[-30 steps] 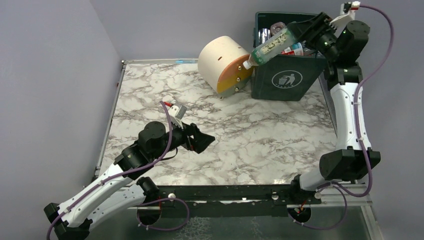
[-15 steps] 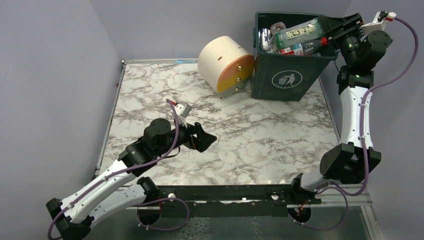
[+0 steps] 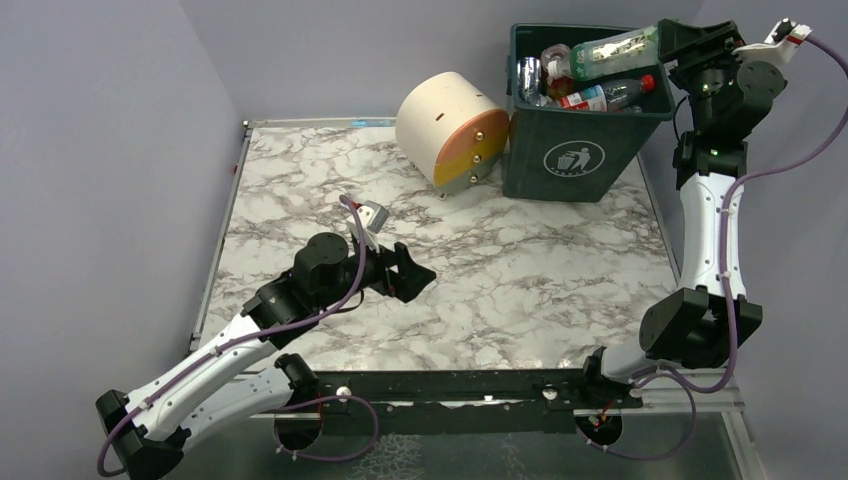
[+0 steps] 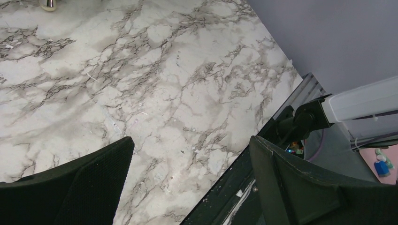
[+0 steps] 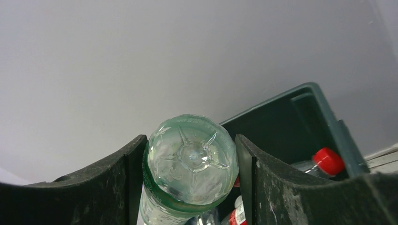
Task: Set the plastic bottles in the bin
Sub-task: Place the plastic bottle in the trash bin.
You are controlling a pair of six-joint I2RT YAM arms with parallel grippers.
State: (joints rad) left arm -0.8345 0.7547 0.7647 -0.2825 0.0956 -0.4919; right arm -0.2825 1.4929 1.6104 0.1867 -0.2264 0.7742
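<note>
**Green-Labelled Bottle Carried Over the Bin**

Within the last second the right gripper (image 3: 668, 40) has swung from about the middle of the bin's top across to its far right corner, and the green-labelled bottle (image 3: 612, 50) has gone with it. The left gripper (image 3: 408, 276) has crept slightly forward over the marble table (image 3: 520, 270).

The right gripper's fingers (image 5: 117, 183) are clamped on the clear base of the bottle, one on each side. The bottle runs out ahead of them, lying almost level, with its cap end farthest from the tool. The bin (image 3: 590, 112) sits directly beneath and ahead of this gripper, so the held bottle hangs above the open top. Below it, inside the bin, lie other bottles, among them a red-capped bottle (image 3: 605, 97).

The left gripper stands with its jaws wide apart and nothing between them, only bare tabletop below and ahead. The cream-and-orange drawer unit (image 3: 450, 125) stands well ahead of it, touching the bin's left side.
</note>
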